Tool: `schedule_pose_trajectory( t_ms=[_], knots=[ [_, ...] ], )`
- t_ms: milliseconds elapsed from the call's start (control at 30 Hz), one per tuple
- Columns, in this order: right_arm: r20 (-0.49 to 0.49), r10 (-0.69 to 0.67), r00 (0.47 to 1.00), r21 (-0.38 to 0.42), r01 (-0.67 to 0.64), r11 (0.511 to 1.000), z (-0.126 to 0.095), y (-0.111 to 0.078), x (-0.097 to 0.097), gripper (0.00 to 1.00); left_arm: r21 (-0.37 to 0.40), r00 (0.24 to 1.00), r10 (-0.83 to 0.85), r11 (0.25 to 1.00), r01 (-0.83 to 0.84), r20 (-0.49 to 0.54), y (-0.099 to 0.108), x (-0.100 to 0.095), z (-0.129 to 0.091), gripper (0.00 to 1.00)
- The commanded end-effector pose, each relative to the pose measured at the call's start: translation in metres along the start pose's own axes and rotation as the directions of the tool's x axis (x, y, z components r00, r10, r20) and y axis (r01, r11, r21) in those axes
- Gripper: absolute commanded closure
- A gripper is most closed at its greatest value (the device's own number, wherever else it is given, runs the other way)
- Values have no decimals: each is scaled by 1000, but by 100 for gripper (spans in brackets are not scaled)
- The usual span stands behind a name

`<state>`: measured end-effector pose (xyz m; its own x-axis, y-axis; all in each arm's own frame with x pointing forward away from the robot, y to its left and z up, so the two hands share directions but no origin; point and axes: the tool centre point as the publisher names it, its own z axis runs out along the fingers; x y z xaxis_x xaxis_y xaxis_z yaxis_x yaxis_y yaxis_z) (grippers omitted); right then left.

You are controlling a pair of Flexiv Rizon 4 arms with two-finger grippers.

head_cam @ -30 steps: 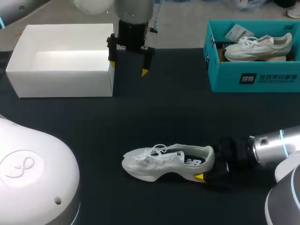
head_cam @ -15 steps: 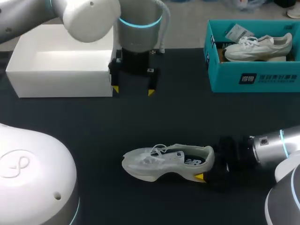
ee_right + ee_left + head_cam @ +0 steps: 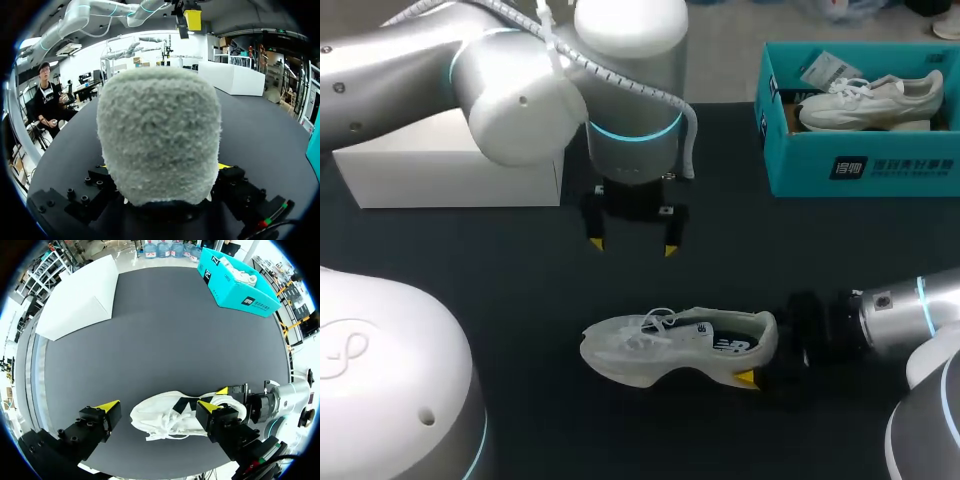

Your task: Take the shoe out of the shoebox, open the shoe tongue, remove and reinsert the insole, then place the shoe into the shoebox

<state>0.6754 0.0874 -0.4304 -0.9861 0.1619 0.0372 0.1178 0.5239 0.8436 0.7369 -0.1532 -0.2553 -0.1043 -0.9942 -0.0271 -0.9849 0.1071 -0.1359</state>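
The left arm (image 3: 520,90), entering from the upper left, was glossy silver-white with bulbous joints, a glowing cyan ring (image 3: 630,130) and a white spiral-wrapped cable (image 3: 620,80). Its black left hand (image 3: 633,246) had yellow-tipped fingers (image 3: 670,250) and small screw heads (image 3: 89,424). The right arm (image 3: 905,315), at middle right, was a silver cylinder with a thin cyan band. A white domed casing (image 3: 390,400) at lower left bore an embossed loop emblem.

Head view: fixed, high above white shoe (image 3: 675,345), looking down, far. Left wrist view: above shoe, facing down, nearer. Right wrist view: at shoe's heel, facing along it, closest. Shared: shoe.
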Motion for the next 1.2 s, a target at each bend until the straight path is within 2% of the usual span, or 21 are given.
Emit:
schedule_pose_trajectory(
  t_ms=[33,333,367,533,667,800,933,1067,1200],
  knots=[
    [2,0,1000,4,0,1000,1,1,1,100,-12,1000,-1,1000,1,20,-6,9,2,0],
    [2,0,1000,4,0,1000,1,1,1,100,-12,1000,-1,1000,1,20,-6,9,2,0],
    [2,0,1000,4,0,1000,1,1,1,100,-41,1000,-22,999,21,-20,-4,14,0,0],
    [2,0,1000,4,0,1000,1,1,1,100,-39,999,-44,998,43,-25,13,41,-6,0],
    [2,0,1000,4,0,1000,1,1,1,100,-41,996,-74,997,72,-49,35,52,-7,0],
    [2,0,1000,4,0,1000,1,1,1,100,-52,999,-44,998,43,-27,58,64,2,0],
    [2,0,1000,4,0,1000,1,1,1,100,-74,1000,-24,997,24,0,72,70,18,0],
    [2,0,1000,4,0,1000,1,1,1,100,-66,999,27,997,-29,-26,79,73,30,0],
    [2,0,1000,4,0,1000,1,1,1,100,-75,999,35,997,-36,-8,80,77,45,0]
  ],
)
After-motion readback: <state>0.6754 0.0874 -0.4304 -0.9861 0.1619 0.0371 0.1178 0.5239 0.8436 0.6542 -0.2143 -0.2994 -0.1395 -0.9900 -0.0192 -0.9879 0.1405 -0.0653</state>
